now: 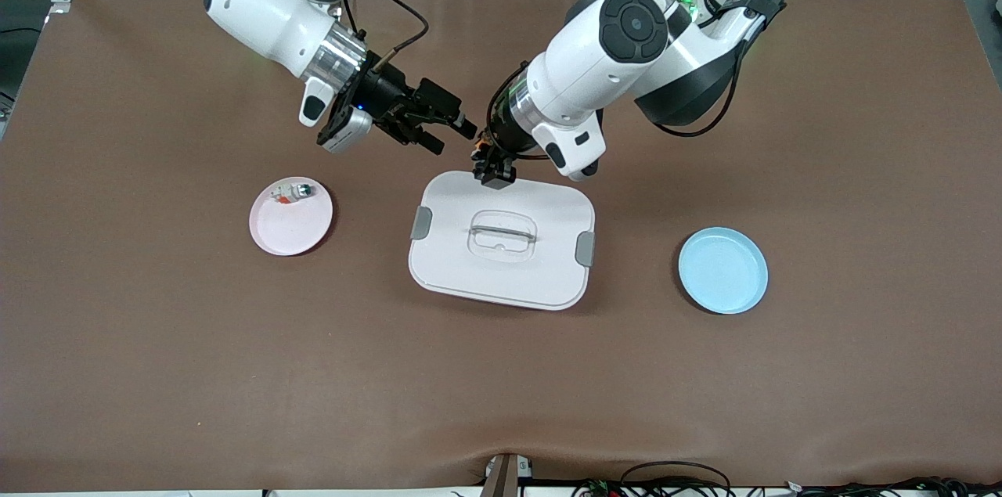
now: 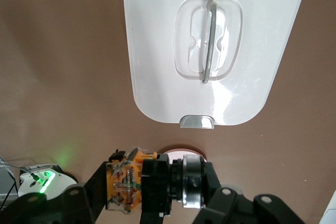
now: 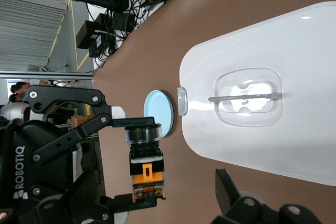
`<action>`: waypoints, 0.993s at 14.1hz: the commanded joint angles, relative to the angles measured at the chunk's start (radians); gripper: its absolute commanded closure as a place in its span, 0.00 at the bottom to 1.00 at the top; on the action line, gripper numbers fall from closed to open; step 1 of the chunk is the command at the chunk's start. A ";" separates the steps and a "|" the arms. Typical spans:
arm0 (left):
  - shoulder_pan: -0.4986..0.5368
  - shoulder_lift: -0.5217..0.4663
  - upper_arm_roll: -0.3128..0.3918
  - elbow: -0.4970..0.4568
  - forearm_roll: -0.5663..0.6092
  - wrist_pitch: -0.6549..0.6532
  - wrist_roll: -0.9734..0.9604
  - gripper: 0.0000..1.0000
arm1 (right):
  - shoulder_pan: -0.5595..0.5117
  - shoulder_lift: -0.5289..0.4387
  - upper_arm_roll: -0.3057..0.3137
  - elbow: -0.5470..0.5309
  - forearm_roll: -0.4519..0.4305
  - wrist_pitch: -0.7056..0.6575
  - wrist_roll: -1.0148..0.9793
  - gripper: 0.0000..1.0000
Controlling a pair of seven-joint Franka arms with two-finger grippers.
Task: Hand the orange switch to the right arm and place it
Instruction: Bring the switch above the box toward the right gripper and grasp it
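The orange switch, with an orange body and a dark round cap, is clamped end to end in my left gripper. That gripper is shut on it and hangs over the edge of the white lid nearest the robots' bases. In the right wrist view the switch hangs in the air between the left gripper's two fingers. My right gripper is open and empty, level with the switch and a short way from it toward the right arm's end. One of its fingers stands apart from the switch.
A pink plate holding a whitish switch lies toward the right arm's end. A blue plate lies toward the left arm's end. The white lid with grey clips and a clear handle sits mid-table.
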 commanded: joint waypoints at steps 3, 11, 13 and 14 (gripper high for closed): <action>-0.015 0.016 0.003 0.027 -0.015 0.003 -0.015 1.00 | 0.053 0.045 -0.010 0.032 0.166 0.029 -0.101 0.00; -0.041 0.023 0.009 0.025 -0.010 0.004 -0.016 1.00 | 0.084 0.120 -0.010 0.094 0.183 0.085 -0.129 0.67; -0.041 0.024 0.009 0.025 -0.010 0.003 -0.016 1.00 | 0.099 0.120 -0.010 0.092 0.183 0.108 -0.121 1.00; -0.041 0.024 0.009 0.025 -0.010 0.003 -0.016 1.00 | 0.101 0.122 -0.010 0.092 0.183 0.109 -0.121 1.00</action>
